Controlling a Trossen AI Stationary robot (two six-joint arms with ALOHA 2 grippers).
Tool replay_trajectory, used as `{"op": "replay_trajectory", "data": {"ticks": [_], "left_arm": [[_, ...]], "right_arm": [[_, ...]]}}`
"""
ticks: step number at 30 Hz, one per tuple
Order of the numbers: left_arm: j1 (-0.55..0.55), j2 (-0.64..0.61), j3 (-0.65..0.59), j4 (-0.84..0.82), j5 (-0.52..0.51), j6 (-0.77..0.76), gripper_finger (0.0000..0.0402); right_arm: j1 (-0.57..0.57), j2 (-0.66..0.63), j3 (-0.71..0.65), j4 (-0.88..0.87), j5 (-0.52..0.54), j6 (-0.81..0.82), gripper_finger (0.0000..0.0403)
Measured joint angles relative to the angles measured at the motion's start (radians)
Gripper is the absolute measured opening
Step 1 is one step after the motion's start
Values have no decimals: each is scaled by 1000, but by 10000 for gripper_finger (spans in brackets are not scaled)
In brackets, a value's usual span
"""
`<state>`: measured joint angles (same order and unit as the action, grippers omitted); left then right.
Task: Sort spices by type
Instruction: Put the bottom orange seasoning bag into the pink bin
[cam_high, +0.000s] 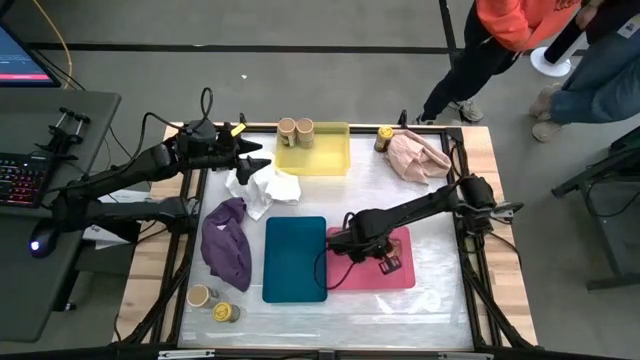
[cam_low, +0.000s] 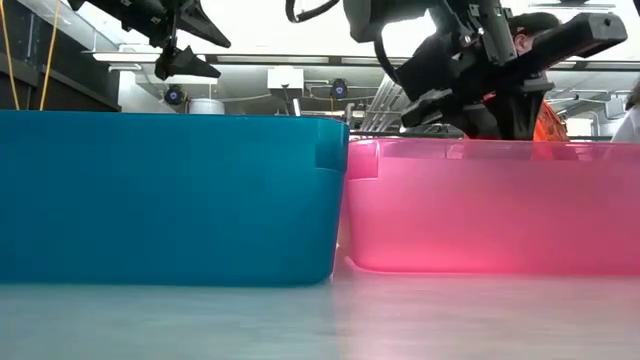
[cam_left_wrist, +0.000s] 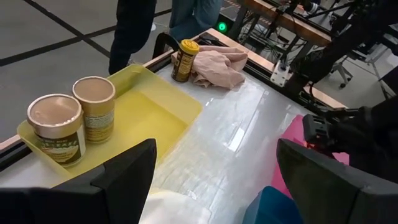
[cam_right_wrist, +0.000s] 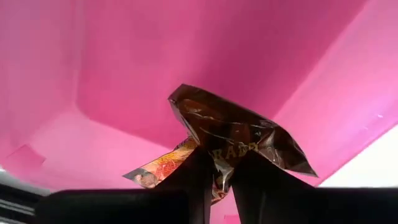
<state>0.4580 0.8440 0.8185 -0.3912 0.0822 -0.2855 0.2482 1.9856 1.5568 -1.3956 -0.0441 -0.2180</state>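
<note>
Fingers of the right gripper (cam_right_wrist: 216, 177) pinch a foil packet (cam_right_wrist: 233, 140) by its edge, right down inside the pink tray (cam_right_wrist: 112, 68) — grip looks narrow, the packet crumpled and hanging between the pads, not yet lying flat on the tray floor. From above, that gripper (cam_high: 383, 262) sits over the pink tray (cam_high: 405, 278), arm reaching in from the right side. Only one packet is clearly visible; a second I can't make out.

Over on the other side, the left gripper (cam_high: 252, 155) hovers near the white cloth (cam_high: 268, 188), jaws spread wide and empty.

Score so far: two tan-lidded jars (cam_high: 295, 129) stand together in the yellow tray (cam_high: 318, 158). A third tan-lidded jar (cam_high: 199, 296) and a yellow-lidded jar (cam_high: 225, 312) wait on the table near the purple cloth (cam_high: 227, 245). Another yellow-lidded jar (cam_high: 384, 135) stands by the pink cloth (cam_high: 418, 157). The teal tray (cam_high: 295, 260) looks empty, so roughly half remains, by my reckoning.
</note>
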Motion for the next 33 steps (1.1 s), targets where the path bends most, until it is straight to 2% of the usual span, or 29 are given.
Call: {"op": "replay_trajectory", "data": {"ticks": [5,14,17,20,22,25,26,30,33], "left_arm": [[0,0,0,0,0,0,320],[0,0,0,0,-1,0,320],[0,0,0,0,-1,1,320],[0,0,0,0,-1,1,320],[0,0,0,0,-1,1,320],[0,0,0,0,-1,1,320],[0,0,0,-1,-1,1,320],[0,0,0,0,-1,1,320],[0,0,0,-1,0,2,320]], "right_arm": [[1,1,0,10,9,22,78],[1,0,0,-18,25,32,225],[1,-18,0,-28,-6,118,238],[16,-58,0,-14,0,226,202],[31,-85,-2,21,6,309,147],[51,-145,-73,144,-1,460,36],[56,-169,-119,191,-7,516,20],[61,-277,-336,350,-35,821,9],[60,-379,-459,454,1,1052,4]]}}
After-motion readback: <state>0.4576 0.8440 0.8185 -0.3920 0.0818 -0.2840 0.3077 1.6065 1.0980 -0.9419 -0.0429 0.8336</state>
